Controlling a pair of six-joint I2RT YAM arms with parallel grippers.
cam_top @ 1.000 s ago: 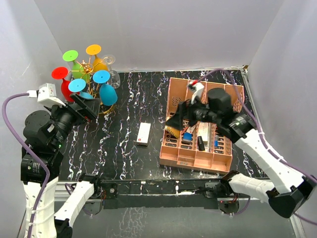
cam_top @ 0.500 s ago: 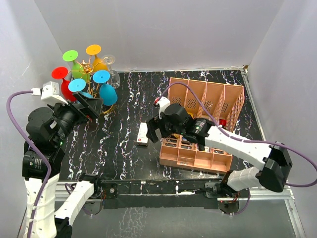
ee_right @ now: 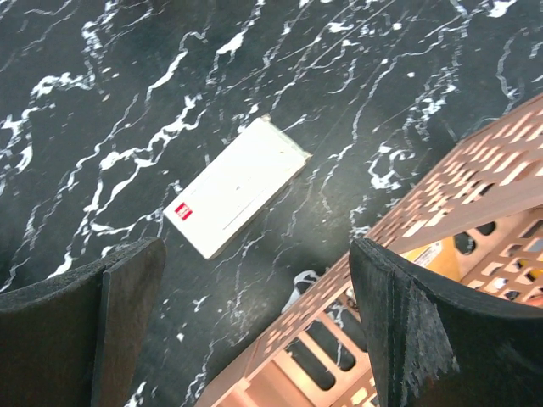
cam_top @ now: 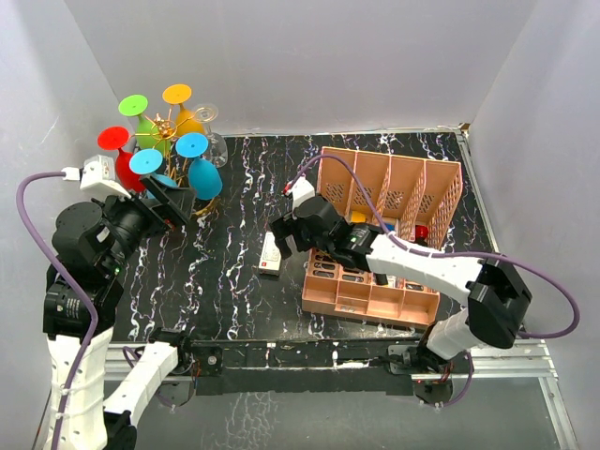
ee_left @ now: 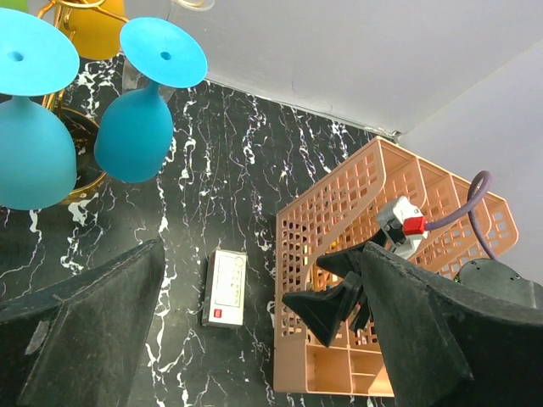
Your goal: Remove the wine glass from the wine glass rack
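The gold wire wine glass rack (cam_top: 166, 124) stands at the table's far left corner. Several wine glasses hang on it: green, orange, red, clear, light blue (cam_top: 145, 161) and blue (cam_top: 197, 169). My left gripper (cam_top: 172, 202) is open and empty, just in front of the rack and below the blue glasses. In the left wrist view the light blue glass (ee_left: 30, 127) and the blue glass (ee_left: 140, 110) hang ahead of the open left gripper (ee_left: 261, 250), with the rack's base (ee_left: 92, 180) between them. My right gripper (cam_top: 284, 234) is open and empty at mid-table.
A white box (cam_top: 272, 252) lies flat at mid-table, also in the right wrist view (ee_right: 237, 186) just ahead of the right gripper (ee_right: 254, 246). A pink slotted organizer (cam_top: 394, 187) with small items fills the right half; its corner (ee_right: 441, 212) is under the right finger.
My right arm has swung left, from over the pink organizer to its left edge near the white box. My left arm has barely moved.
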